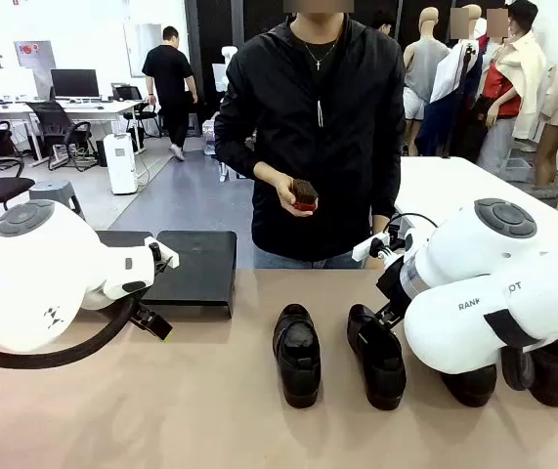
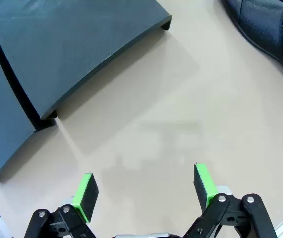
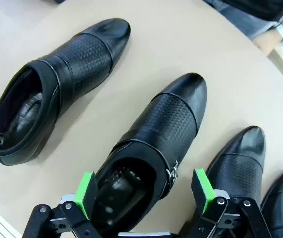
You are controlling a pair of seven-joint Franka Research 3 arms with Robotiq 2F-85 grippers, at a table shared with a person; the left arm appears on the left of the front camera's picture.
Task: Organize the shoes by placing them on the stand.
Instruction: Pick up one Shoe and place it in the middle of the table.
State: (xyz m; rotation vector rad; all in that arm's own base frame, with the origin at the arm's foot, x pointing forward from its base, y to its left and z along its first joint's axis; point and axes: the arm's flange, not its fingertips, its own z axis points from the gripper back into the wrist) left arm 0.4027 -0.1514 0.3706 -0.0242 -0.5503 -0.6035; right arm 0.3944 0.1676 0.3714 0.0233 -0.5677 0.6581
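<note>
- Since all four shoes [image 1: 296, 354] lie on the table [image 1: 191, 410] and the stand [image 1: 195, 269], at 10 o'clock from them, carries none, the step in hand is judged to be the first pick.
- Front view: the right gripper [image 1: 380, 283] hangs over the second shoe [image 1: 376, 357] from the left, jaws apart. The left gripper [image 1: 158, 291] hangs at the stand's near edge, jaws apart, holding nothing. At 12 o'clock a person's hand [image 1: 283, 188] holds a brush [image 1: 305, 191].
- Left wrist view: the left gripper [image 2: 146, 186] stands wide open above bare table [image 2: 171, 114], touching nothing. The stand [image 2: 77, 49] lies at 10 to 11 o'clock; one of the shoes [image 2: 267, 25] shows at 2 o'clock.
- Right wrist view: the right gripper [image 3: 146, 191] stands wide open, its pads [image 3: 85, 193] flanking the heel opening of the second shoe [image 3: 156, 139]. Contact cannot be confirmed; nothing is clamped.
- Procedure: lower straight, centre the heel collar between the pads, and close on both side walls. Keep the pad at 3 o'clock off the buckle [image 3: 173, 171] and clear of the neighbouring shoe [image 3: 238, 163] at 4 o'clock, which lies just beside it.
</note>
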